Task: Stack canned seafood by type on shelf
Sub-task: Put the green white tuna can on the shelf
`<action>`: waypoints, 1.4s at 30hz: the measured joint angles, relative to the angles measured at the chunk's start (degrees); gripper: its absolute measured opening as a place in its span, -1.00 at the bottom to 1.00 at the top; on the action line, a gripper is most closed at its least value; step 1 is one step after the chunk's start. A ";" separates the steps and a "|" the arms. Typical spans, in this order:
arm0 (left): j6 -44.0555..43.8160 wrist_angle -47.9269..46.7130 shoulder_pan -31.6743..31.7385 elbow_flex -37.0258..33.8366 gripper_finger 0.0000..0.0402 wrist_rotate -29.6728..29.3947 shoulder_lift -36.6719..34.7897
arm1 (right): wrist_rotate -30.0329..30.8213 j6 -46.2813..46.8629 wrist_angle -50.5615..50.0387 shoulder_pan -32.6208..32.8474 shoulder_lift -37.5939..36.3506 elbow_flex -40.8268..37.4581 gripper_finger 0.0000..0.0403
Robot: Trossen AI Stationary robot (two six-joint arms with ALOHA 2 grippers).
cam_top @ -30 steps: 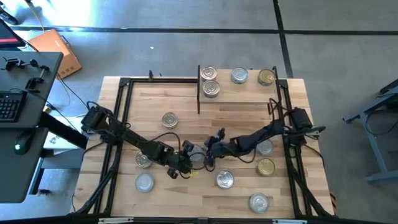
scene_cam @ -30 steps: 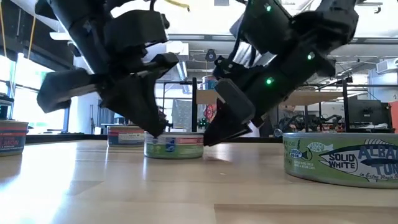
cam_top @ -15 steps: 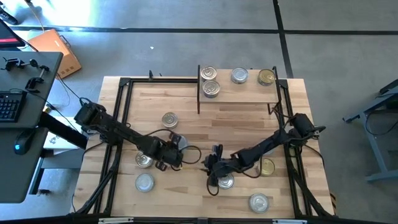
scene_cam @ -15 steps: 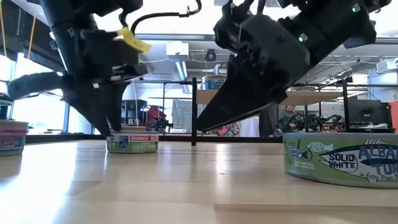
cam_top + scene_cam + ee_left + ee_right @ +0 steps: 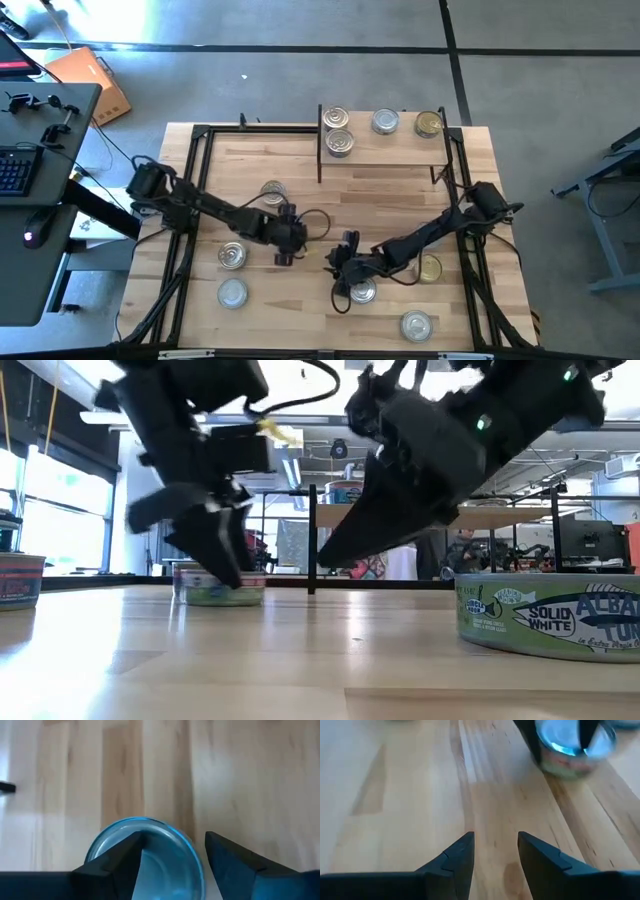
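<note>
A silver-lidded tin of the canned seafood (image 5: pixel 150 857) stands upright on the table left of centre, also seen in the low view (image 5: pixel 222 590). My left gripper (image 5: pixel 173 836) hangs open right over it and hides it in the high view (image 5: pixel 285 243). My right gripper (image 5: pixel 495 845) is open over bare wood near the table's middle (image 5: pixel 340 265), with nothing between its fingers; the tin (image 5: pixel 572 750) lies a little ahead of it. The shelf (image 5: pixel 390 152) stands at the far edge and carries several tins on its top. My left gripper comes at the tin from above, fingers pointing down. One finger (image 5: pixel 117 862) shows over the edge of the lid, and the other (image 5: pixel 235 862) stands clear of the tin's side. Whether the first finger touches the tin, I cannot tell.
Loose tins lie on the table: one far of the left gripper (image 5: pixel 272 190), two at the near left (image 5: pixel 232 256) (image 5: pixel 233 293), and four near the right arm (image 5: pixel 362 291) (image 5: pixel 416 324) (image 5: pixel 430 268). Black frame rails (image 5: pixel 195 200) run along the table's sides.
My left gripper has slid the tin along the table from the middle toward the left edge and a little farther back, then opened over it; the tin now stands on the wood. My right gripper has drawn back from the tin toward the near edge.
</note>
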 joint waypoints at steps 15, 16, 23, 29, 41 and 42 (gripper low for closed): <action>22.54 3.73 -9.59 0.63 -0.25 9.99 -0.07 | 9.67 -0.11 -7.84 4.29 -6.43 0.06 -0.28; 20.99 2.87 -10.29 0.68 -0.24 9.26 -0.83 | 9.72 -0.11 -8.08 4.34 -6.43 0.06 -0.28; 7.80 5.63 -12.39 -0.26 -0.05 7.16 -3.26 | 9.80 0.35 -8.41 4.27 -6.43 0.06 -0.28; -2.34 6.65 -14.30 -0.80 -0.01 -2.13 0.07 | 9.80 0.37 -8.39 4.27 -6.43 0.06 -0.28; 2.22 8.80 -21.42 -0.71 -0.16 -18.28 5.21 | 9.79 -0.17 -8.77 4.27 -6.43 0.04 -0.28; 4.34 10.63 -21.38 -0.71 -0.19 -18.17 5.49 | 9.79 -0.18 -8.76 4.27 -6.43 0.04 -0.28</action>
